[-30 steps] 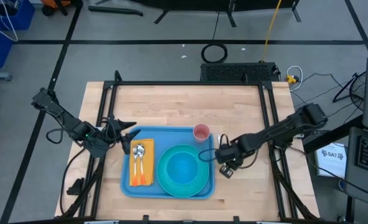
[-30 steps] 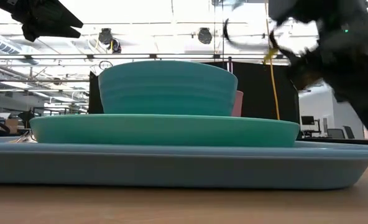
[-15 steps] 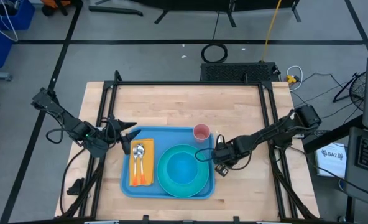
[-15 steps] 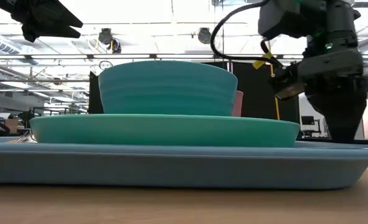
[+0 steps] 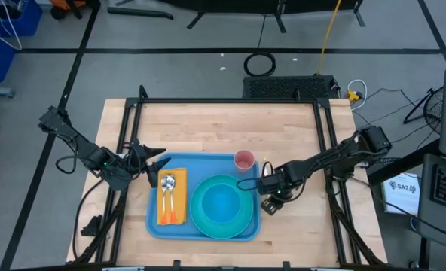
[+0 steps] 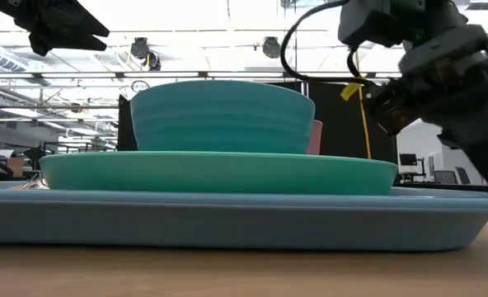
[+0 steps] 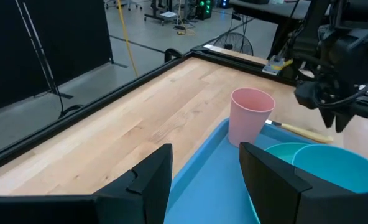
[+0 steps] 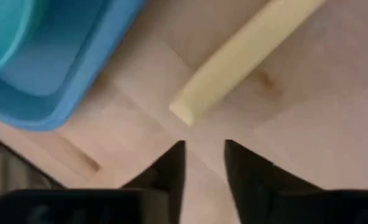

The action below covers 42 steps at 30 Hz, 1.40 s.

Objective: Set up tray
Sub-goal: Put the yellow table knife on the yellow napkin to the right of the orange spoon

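One blue tray [image 5: 203,197] is lying at the desk's [image 5: 208,128] near edge, carrying one orange napkin [image 5: 172,197] with two utensils, one turquoise plate [image 5: 221,208], one bowl [image 6: 222,116] and one pink cup [image 5: 243,159]. The right pincer [image 8: 201,163], fingers slightly apart, is hovering just beside the tray's right rim over one pale yellow stick [image 8: 246,57]. The left pincer [image 7: 204,171] is waiting open at the tray's far left corner.

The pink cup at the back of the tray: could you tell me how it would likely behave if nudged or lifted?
The pink cup stands upright on the tray, taller than wide and narrower at its base, so a sideways push would probably tip it. It looks like thin plastic, so likely light. Once on its side, its round wall may let it roll.
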{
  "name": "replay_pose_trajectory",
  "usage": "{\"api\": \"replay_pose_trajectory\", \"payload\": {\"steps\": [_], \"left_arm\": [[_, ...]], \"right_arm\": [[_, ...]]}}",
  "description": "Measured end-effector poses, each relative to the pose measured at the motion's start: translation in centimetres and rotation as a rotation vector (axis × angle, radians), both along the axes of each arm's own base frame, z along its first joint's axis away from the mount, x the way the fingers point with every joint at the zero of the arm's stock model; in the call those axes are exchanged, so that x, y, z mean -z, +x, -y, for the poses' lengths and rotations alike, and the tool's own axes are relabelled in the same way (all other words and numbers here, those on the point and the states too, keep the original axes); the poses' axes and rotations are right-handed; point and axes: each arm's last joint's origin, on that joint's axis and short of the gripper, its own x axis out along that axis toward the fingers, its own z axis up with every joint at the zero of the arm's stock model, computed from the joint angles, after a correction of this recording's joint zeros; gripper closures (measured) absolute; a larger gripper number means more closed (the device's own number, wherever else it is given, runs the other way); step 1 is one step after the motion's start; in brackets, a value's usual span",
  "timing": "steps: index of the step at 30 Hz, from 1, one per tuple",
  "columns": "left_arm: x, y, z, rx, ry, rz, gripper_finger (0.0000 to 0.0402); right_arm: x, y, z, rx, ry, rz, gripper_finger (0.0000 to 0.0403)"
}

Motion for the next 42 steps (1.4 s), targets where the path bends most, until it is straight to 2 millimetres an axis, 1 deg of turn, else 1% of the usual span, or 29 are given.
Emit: {"api": "replay_pose_trajectory", "payload": {"steps": [2,5,7,10,12,14,19,24,32,35,38,42], "left_arm": [[0.0,0.0,0.0,0.0,-0.001,0.001,0.021],[0.0,0.0,0.0,0.0,0.001,0.0,0.021],[0.0,0.0,0.0,0.001,0.003,-0.002,0.0211],[0.0,0.0,0.0,0.002,0.002,-0.002,0.021],[0.0,0.0,0.0,0.003,0.002,-0.003,0.021],[0.0,0.0,0.0,0.004,0.003,-0.004,0.021],[0.0,0.0,0.0,0.009,0.001,-0.008,0.021],[0.1,0.0,0.1,0.023,-0.007,-0.014,0.021],[0.1,0.0,0.0,0.021,-0.009,-0.013,0.0211],[0.1,0.0,0.0,0.021,-0.008,-0.014,0.021],[0.1,0.0,0.0,0.021,-0.007,-0.014,0.021],[0.1,0.0,0.0,0.021,-0.005,-0.017,0.021]], "right_arm": [[0.0,-0.2,0.5,0.014,0.012,-0.036,0.0262],[0.4,-0.7,1.7,0.062,-0.011,-0.096,0.0219],[1.1,-0.7,2.4,0.103,-0.048,-0.083,0.02],[2.1,-0.5,3.2,0.184,-0.028,-0.019,0.0186],[2.3,-0.3,3.4,0.226,-0.004,0.017,0.0184],[2.3,-0.1,3.4,0.232,-0.003,0.04,0.0186],[2.3,-0.3,3.4,0.218,0.014,0.016,0.0192],[2.2,-0.1,3.8,0.249,0.06,0.024,0.0192],[2.0,1.6,4.5,0.309,0.101,0.165,0.0193],[2.0,1.7,4.9,0.317,0.075,0.182,0.0193],[2.2,1.2,5.3,0.305,-0.012,0.149,0.0193],[3.2,0.6,5.4,0.287,-0.092,0.125,0.0193]]}}
